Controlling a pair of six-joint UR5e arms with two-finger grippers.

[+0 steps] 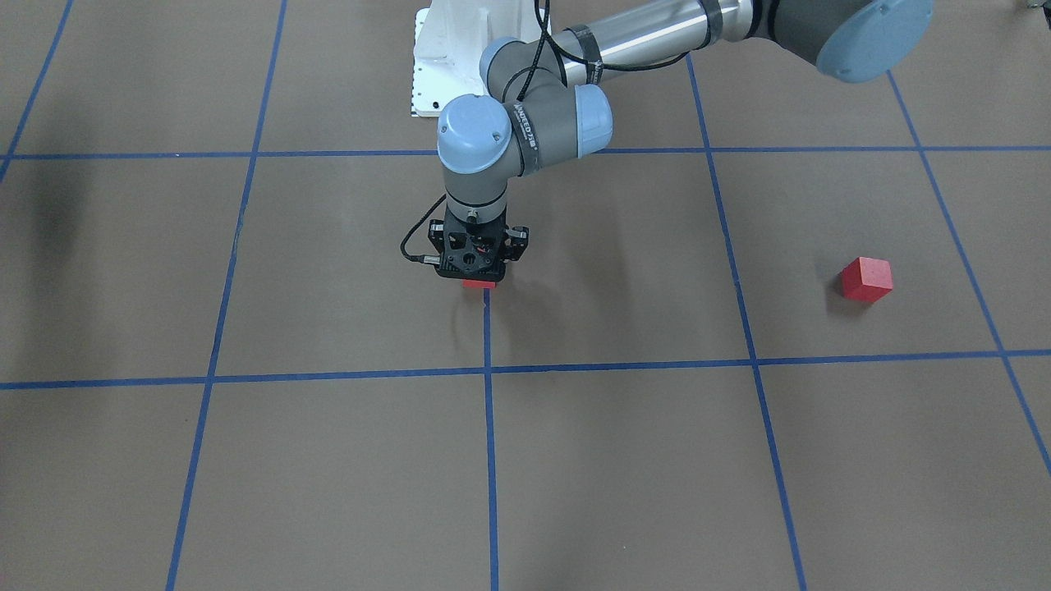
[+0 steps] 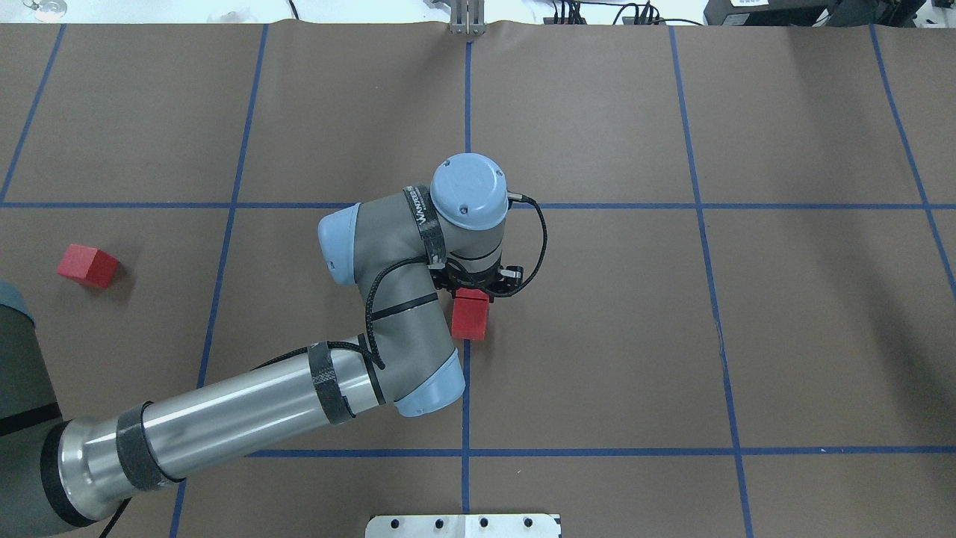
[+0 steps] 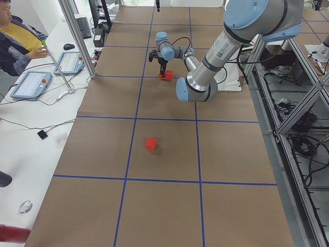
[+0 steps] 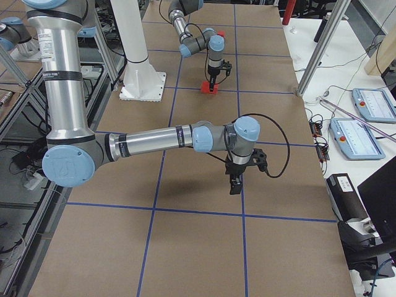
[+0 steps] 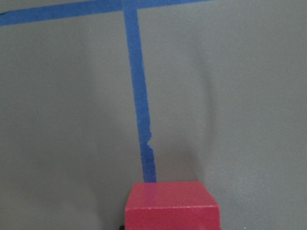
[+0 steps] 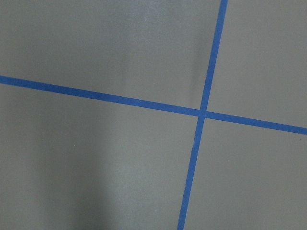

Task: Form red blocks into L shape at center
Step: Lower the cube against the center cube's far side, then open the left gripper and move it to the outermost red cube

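Overhead exterior shows your left gripper (image 2: 472,286) low over a red block (image 2: 470,320) on the center line (image 2: 465,430), likely seating it for the L, though whether the jaws pinch it I cannot tell.

left pincer (image 1: 475,275) | jaws unseen | red block (image 1: 479,284) beneath mostly covered

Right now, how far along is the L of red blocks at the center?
Done: two blocks together at the center; no L shows. In hand: the left tool is down on a red block on the middle blue line. Left: a third block sits far off.
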